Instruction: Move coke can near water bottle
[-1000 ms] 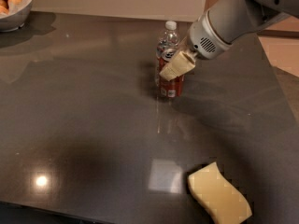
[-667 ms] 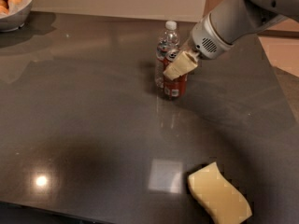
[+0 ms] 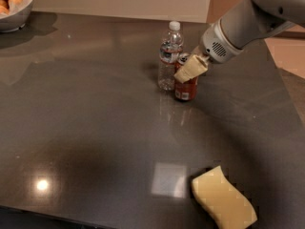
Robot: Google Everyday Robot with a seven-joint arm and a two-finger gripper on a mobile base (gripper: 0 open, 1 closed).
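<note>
The coke can [image 3: 186,88], dark red with a silver top, stands upright on the dark table [image 3: 95,128], just right of the water bottle [image 3: 169,56] and almost touching it. The bottle is clear, with a white cap and a dark label band, and is taller than the can. My gripper [image 3: 190,69] comes in from the upper right on a grey-white arm [image 3: 248,27]. Its tan fingers [image 3: 189,70] are opening around the can's upper part and hide part of the can's rim.
A yellow sponge [image 3: 223,205] lies near the front right edge of the table. A bowl of round orange-tan food [image 3: 14,6] stands at the far left corner. A light wall runs behind the table's back edge.
My gripper and the coke can have shifted a little to the right, from in front of the bottle to its right side. The bottle has not moved.
</note>
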